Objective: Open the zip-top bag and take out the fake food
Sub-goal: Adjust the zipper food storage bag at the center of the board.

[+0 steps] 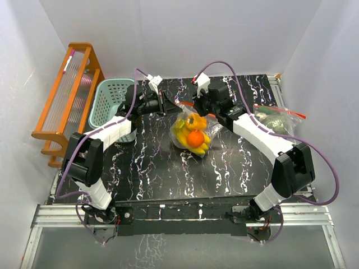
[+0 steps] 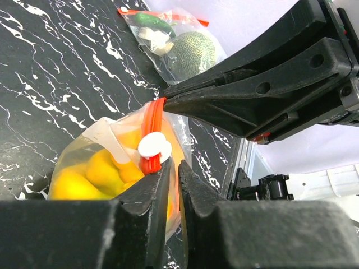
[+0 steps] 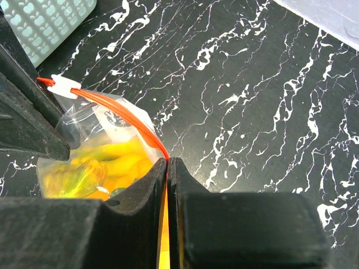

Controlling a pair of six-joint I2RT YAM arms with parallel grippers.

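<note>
The zip-top bag point(image 1: 189, 133) lies mid-table, clear with a red zip strip point(image 3: 126, 120) and a white slider point(image 2: 154, 147). Inside it is the fake food point(image 1: 194, 138): yellow banana pieces point(image 2: 98, 171), an orange and a yellow-orange pepper. My left gripper point(image 2: 175, 168) is slightly open around the bag's top edge, just beside the slider. My right gripper point(image 3: 168, 163) is shut on the red zip strip partway along its length. Both grippers meet over the bag's far edge, the left gripper point(image 1: 166, 104) on its left and the right gripper point(image 1: 197, 107) on its right.
A second zip-top bag point(image 1: 276, 119) holding a green melon lies at the right edge of the table. A teal slatted basket point(image 1: 112, 103) stands at the back left, with an orange wooden rack point(image 1: 67, 95) beyond it. White walls close in on three sides.
</note>
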